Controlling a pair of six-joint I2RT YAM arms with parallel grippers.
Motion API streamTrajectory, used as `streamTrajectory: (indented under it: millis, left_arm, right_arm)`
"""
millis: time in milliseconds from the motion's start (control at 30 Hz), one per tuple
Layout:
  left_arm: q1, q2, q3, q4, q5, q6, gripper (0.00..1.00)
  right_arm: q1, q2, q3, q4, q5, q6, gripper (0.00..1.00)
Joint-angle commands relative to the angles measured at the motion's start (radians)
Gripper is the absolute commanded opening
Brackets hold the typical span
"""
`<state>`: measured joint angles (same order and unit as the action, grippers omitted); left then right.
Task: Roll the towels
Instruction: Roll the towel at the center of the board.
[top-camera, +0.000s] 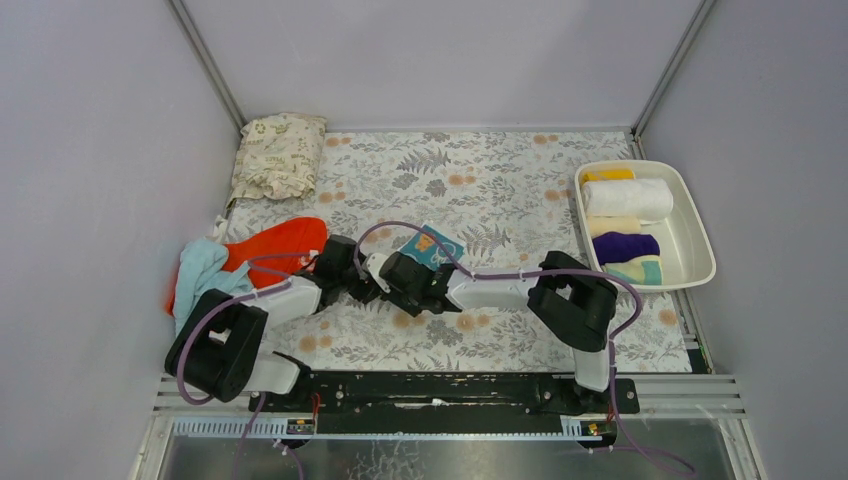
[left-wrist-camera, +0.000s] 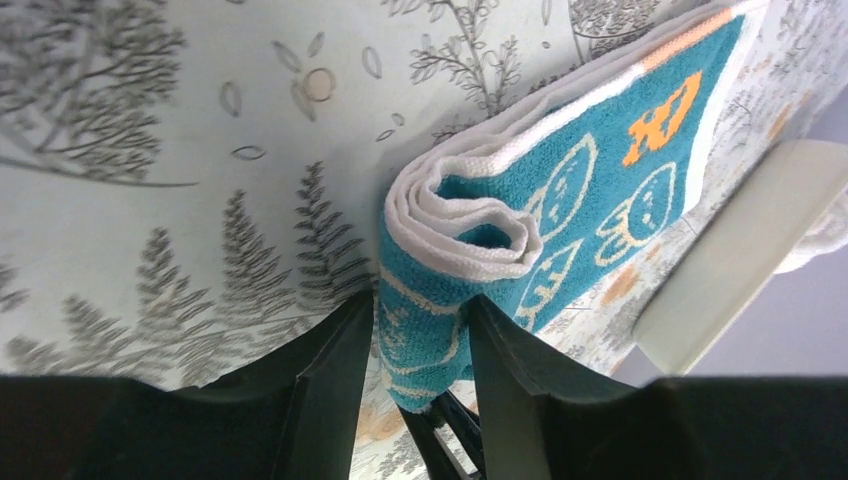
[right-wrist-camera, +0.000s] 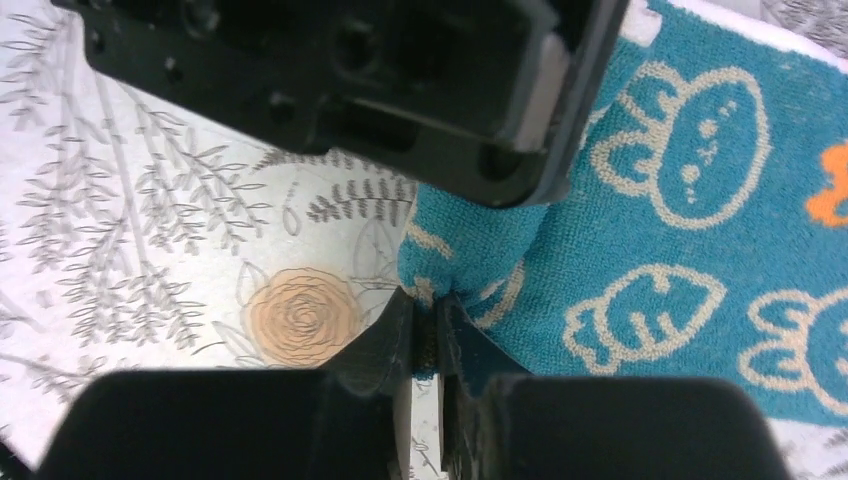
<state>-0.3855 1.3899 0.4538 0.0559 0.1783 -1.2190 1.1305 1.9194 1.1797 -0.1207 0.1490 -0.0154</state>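
Note:
A teal towel with printed pictures (top-camera: 432, 246) lies on the floral mat at mid-table. Its near end is curled into a partial roll (left-wrist-camera: 470, 235). My left gripper (left-wrist-camera: 420, 325) is partly open around that rolled end, one finger on each side. My right gripper (right-wrist-camera: 428, 318) is shut on the towel's near corner (right-wrist-camera: 470, 270), with the left gripper's body close above it. Both grippers meet at the towel's near end (top-camera: 385, 280). An orange-red towel (top-camera: 270, 248) and a light blue towel (top-camera: 198, 270) lie loose at the left.
A white tray (top-camera: 694, 218) at the right holds rolled yellow, white, cream, purple and teal-yellow towels. A beige leaf-printed cushion (top-camera: 280, 152) lies in the far left corner. The grey-and-orange floral mat (top-camera: 500, 180) covers the table. Grey walls close the sides and back.

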Motion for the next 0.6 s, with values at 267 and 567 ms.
streamTrajectory:
  millis: [267, 567]
  left_arm:
    - [-0.001, -0.361, 0.005, -0.549, -0.214, 0.096, 0.81]
    - [-0.002, -0.443, -0.013, -0.486, -0.109, 0.104, 0.89]
  right_arm:
    - [-0.199, -0.028, -0.039, 0.120, -0.775, 0.252, 0.02]
    - [-0.353, 0.080, -0.164, 0.585, -1.176, 0.673, 0.02]
